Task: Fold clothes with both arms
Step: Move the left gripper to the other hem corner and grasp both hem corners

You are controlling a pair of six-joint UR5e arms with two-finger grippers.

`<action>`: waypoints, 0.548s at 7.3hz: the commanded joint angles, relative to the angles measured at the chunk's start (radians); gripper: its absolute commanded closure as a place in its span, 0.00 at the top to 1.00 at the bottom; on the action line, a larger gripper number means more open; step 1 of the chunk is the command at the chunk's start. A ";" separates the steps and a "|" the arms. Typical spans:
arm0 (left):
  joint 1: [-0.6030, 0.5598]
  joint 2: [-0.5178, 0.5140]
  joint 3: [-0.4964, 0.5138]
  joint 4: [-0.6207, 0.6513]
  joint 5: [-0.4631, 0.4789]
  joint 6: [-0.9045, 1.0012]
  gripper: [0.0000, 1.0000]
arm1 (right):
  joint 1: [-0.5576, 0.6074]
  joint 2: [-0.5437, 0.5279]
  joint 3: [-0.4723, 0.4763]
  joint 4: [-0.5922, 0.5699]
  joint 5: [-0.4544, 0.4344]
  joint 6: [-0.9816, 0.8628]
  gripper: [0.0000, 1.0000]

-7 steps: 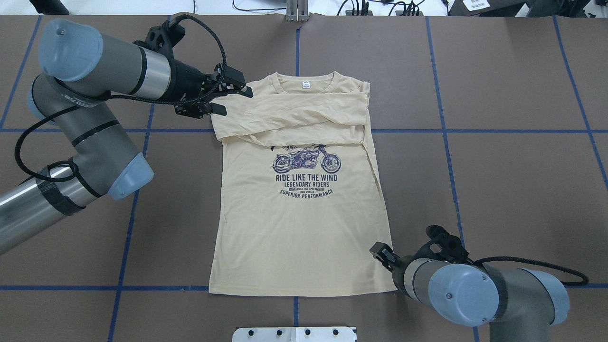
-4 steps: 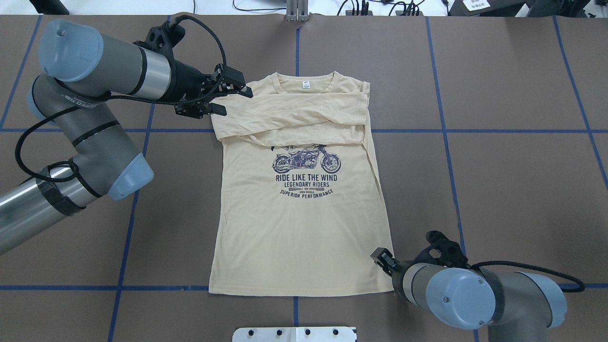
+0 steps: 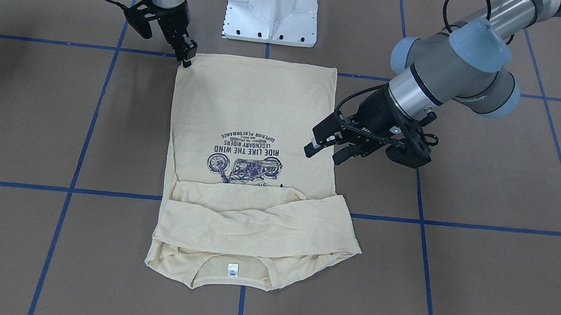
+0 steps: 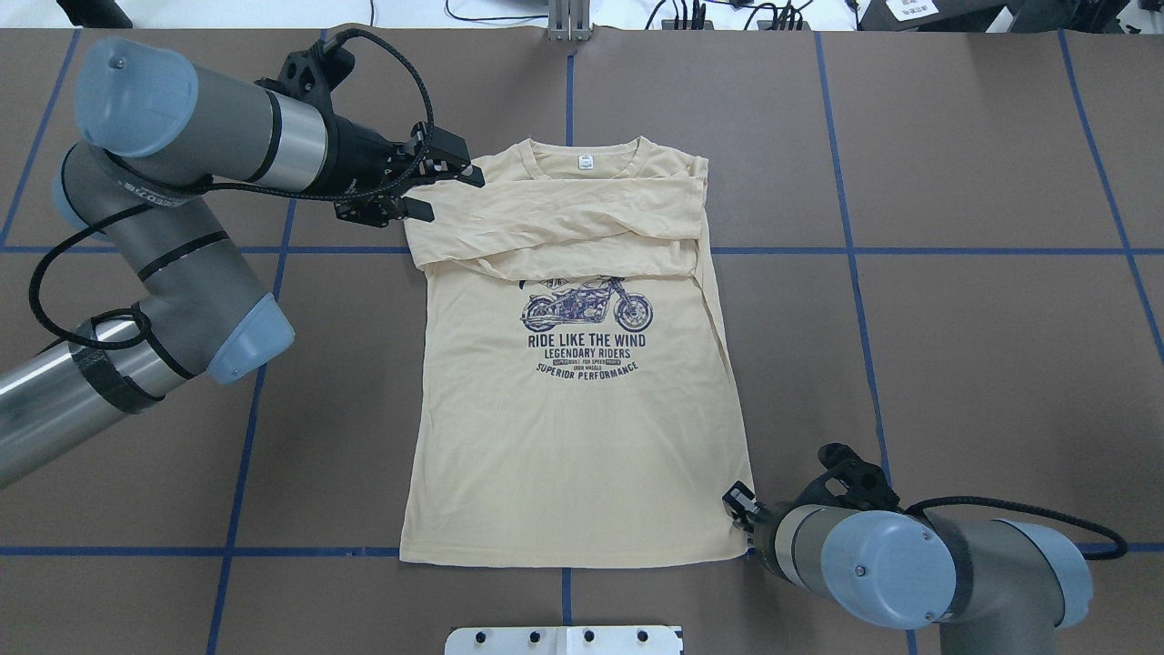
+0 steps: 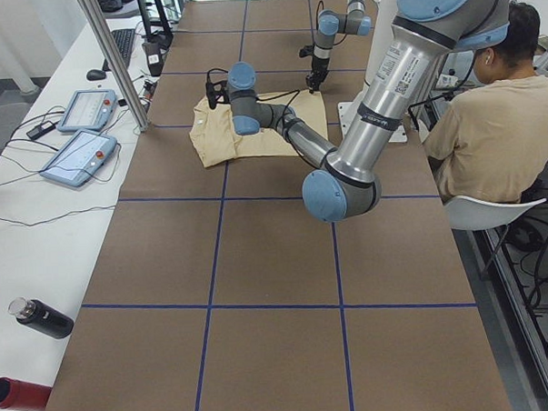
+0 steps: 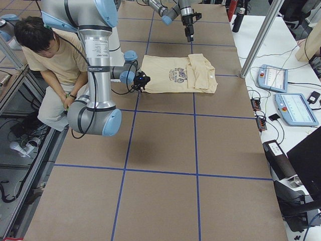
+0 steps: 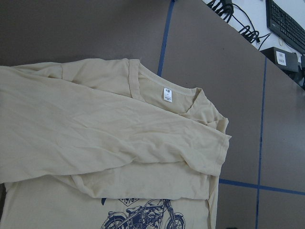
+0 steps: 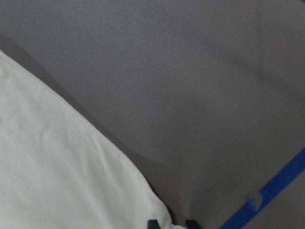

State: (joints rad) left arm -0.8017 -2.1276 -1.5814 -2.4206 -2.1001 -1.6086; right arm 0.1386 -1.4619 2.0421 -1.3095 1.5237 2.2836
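The cream-yellow shirt lies flat on the table with its navy motorcycle print up, collar at the far side and both sleeves folded across the chest. It also shows in the front view and the left wrist view. My left gripper hangs open and empty above the shirt's left shoulder, and it shows in the front view. My right gripper is low at the hem's right corner. Its two dark fingertips stand slightly apart with the corner between them.
The white pedestal base stands at the near table edge behind the hem. A seated person is beside the robot. Teach pendants lie on a side table and bottles on the same one. Blue tape lines cross the brown table.
My right gripper has moved down and closer to the hem's right corner. The left arm and the shirt have not moved.
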 commanded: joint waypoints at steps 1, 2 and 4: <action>-0.001 0.002 -0.005 0.002 0.000 -0.004 0.85 | 0.003 -0.015 0.012 -0.002 0.024 -0.003 0.00; 0.001 0.109 -0.085 0.006 0.011 -0.011 0.88 | 0.001 -0.070 0.064 0.001 0.042 -0.004 0.00; 0.059 0.309 -0.285 0.097 0.122 -0.013 0.89 | -0.007 -0.081 0.084 0.001 0.044 -0.003 0.00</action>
State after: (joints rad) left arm -0.7770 -1.9261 -1.7561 -2.3877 -2.0326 -1.6192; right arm 0.1372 -1.5334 2.1124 -1.3088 1.5643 2.2801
